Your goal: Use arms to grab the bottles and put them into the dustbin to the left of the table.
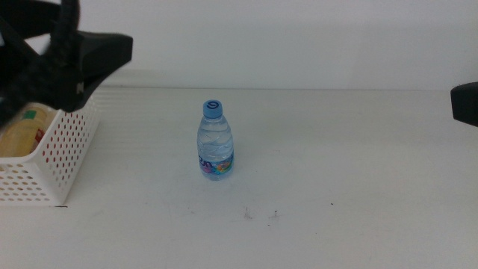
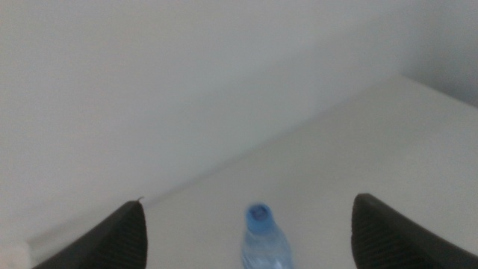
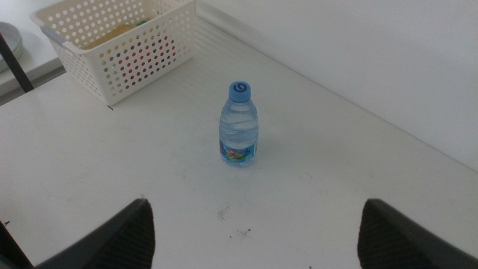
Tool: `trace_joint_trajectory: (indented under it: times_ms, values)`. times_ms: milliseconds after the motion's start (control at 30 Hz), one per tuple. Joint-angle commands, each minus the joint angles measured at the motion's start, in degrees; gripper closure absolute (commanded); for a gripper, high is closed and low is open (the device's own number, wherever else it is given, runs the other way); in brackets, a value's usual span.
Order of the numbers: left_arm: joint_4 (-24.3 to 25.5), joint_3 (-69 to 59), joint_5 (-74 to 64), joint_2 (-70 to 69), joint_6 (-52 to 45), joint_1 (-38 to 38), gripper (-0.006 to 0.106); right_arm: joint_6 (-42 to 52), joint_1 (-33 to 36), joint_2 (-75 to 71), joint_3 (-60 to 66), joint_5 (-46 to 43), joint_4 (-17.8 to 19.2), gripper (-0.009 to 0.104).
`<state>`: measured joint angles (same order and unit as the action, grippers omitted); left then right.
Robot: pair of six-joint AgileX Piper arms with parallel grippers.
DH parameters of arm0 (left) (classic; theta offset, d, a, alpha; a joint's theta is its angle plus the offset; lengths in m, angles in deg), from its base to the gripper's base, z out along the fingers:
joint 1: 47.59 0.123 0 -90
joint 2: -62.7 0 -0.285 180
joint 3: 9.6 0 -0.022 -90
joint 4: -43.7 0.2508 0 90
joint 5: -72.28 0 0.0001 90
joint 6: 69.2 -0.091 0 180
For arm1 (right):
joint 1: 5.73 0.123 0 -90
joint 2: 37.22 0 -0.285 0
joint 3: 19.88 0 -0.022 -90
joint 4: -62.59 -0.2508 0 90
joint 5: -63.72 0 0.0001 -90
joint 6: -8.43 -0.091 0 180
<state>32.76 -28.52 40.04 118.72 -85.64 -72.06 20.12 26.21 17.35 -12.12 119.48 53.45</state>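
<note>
Water bottle [image 1: 216, 140]: standing upright near the middle of the table [image 1: 351, 187], untouched; clear body, blue cap, coloured label band near its base.
Progress: one bottle is remaining to be binned; a yellow bottle [image 1: 22, 128] is already lying in the basket [image 1: 56, 161], and reddish colour is showing through the holes in the right wrist view, though what it is I cannot tell.
Basket: white, perforated, sitting at the table's left edge, well apart from the water bottle.
Left gripper [image 2: 250, 243]: hovering high beside the basket, jaws spread wide, holding nothing, framing the bottle between them.
Right gripper [image 3: 258, 235]: waiting at the right side, jaws gaping wide, empty.
</note>
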Motion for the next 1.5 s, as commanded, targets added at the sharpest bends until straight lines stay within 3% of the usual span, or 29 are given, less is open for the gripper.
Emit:
trace_joint_trajectory:
  times_ms: [0, 100, 200, 333, 433, 900, 1033, 1467]
  values:
    - [1.4, -2.9, 6.3, -0.1, 0.1, -0.3, 0.007, 0.1, 0.0, 0.0, -0.3, -0.3, -0.2, 0.015]
    - [1.3, -13.1, 20.0, -0.7, 1.1, -1.5, 0.007, 0.1, 0.0, 0.0, -0.3, -0.3, -0.3, 0.015]
    - [1.9, -24.2, 31.5, -0.7, 9.5, -3.9, 0.007, 0.1, 0.0, 0.0, -0.3, -0.3, -0.4, 0.015]
    - [10.4, -36.8, 45.1, 1.2, 24.9, -7.4, 0.007, 0.1, 0.0, 0.0, -0.3, -0.3, -0.4, 0.015]
    - [12.2, -42.7, 55.2, 3.4, 27.0, -7.6, 0.007, 0.1, 0.0, 0.0, -0.3, -0.3, -0.4, 0.015]
    - [12.7, -44.3, 59.0, 4.6, 25.3, -7.6, 0.007, 0.1, 0.0, 0.0, -0.3, -0.3, -0.4, 0.015]
    - [12.8, -44.4, 59.9, 7.1, 18.9, -7.3, 0.007, 0.1, 0.0, 0.0, -0.3, -0.3, -0.4, 0.015]
    - [10.1, -42.4, 90.6, 39.7, 23.0, -6.3, 0.007, 0.1, 0.0, 0.0, -0.3, -0.3, -0.4, 0.015]
